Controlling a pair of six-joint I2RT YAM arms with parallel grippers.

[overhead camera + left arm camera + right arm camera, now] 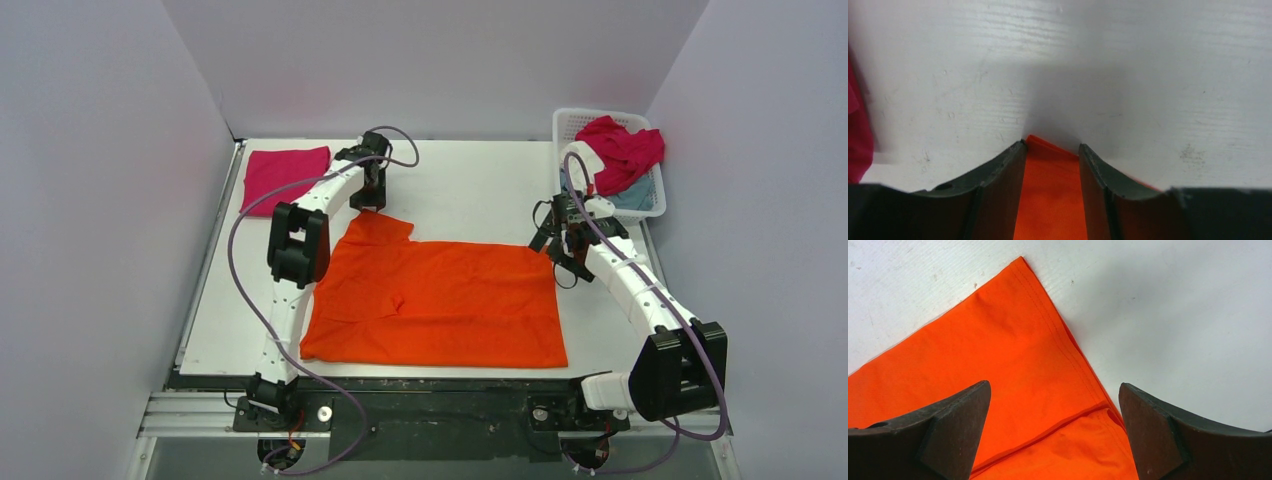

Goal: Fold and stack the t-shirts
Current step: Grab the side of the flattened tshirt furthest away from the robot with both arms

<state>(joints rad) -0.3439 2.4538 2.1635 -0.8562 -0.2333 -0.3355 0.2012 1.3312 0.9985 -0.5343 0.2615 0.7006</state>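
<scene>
Bolted at the near table edge, closest to the top camera, the left arm [298, 245] and right arm [640, 290] are seen reaching away on either side of the orange t-shirt [440, 300], which is spread flat on the white table [470, 190] between them. At the orange t-shirt's far left corner, where a sleeve juts out, the left gripper [372, 195] is lowered; its fingers [998, 175] are set narrowly apart, and orange cloth [1048, 200] is seen in the gap with its tip just past them. Over the orange t-shirt's far right corner the right gripper [562, 245] is held with its fingers [953, 420] spread wide, the hemmed corner [998, 355] lying flat below. Beyond the orange t-shirt's far left corner a folded magenta t-shirt [285, 170] lies flat. Beyond its far right corner a white lattice basket [570, 120] holds a crumpled crimson t-shirt [625, 150] over grey-blue cloth [630, 197].
</scene>
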